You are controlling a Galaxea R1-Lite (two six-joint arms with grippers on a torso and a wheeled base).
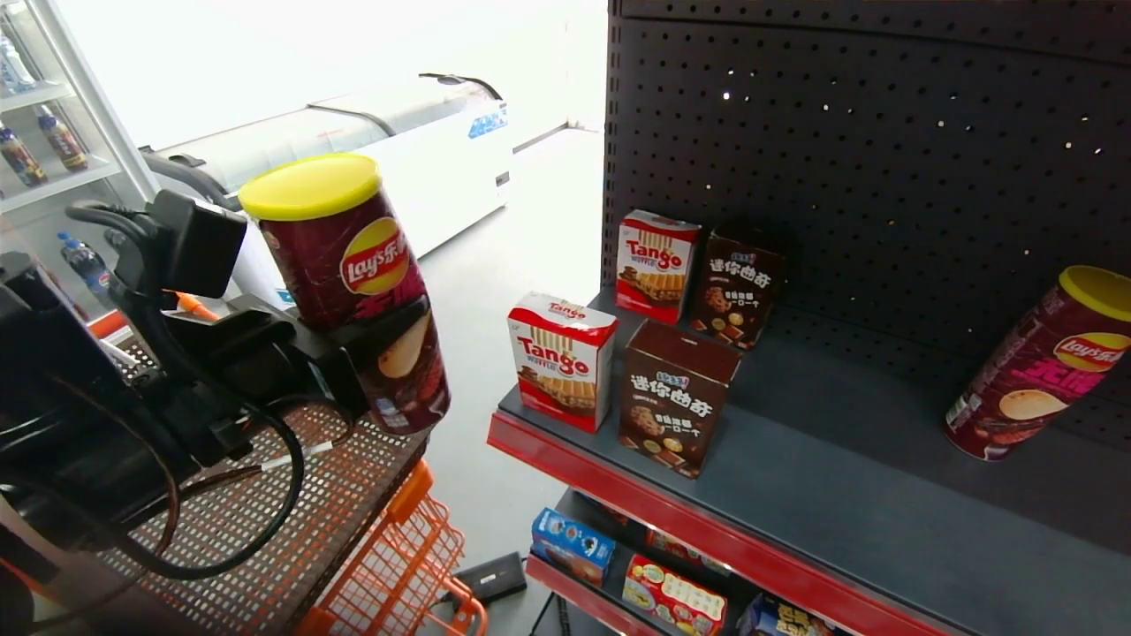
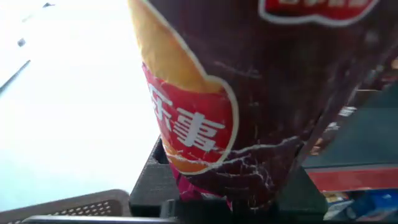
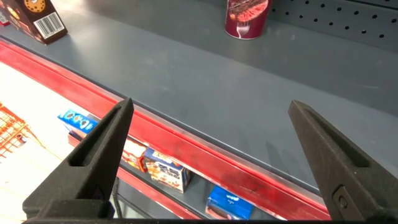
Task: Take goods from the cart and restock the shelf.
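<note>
By my reading the task is partway done. A shelved can (image 1: 1034, 371) already stands by the shelf's (image 1: 839, 459) back edge, toward its right end. Two wafer boxes (image 1: 563, 358) and two cookie boxes (image 1: 676, 397) sit at the left end, one pair at the front edge and one pair behind.

The left end effector (image 1: 340, 353) is clenched on the held can (image 1: 340, 238). That can is upright, yellow lid up, over the cart (image 1: 389, 565) and well apart from the shelf. Carrying it across and setting it down is left; a likely spot is between the boxes and the shelved can.

The right wrist view adds the right end effector (image 3: 209, 102), released with jaws wide, over the shelf's front edge, with lower goods (image 3: 161, 171) beneath. The left wrist view shows the held can close up, its lower part sitting in the end effector's dark frame.
</note>
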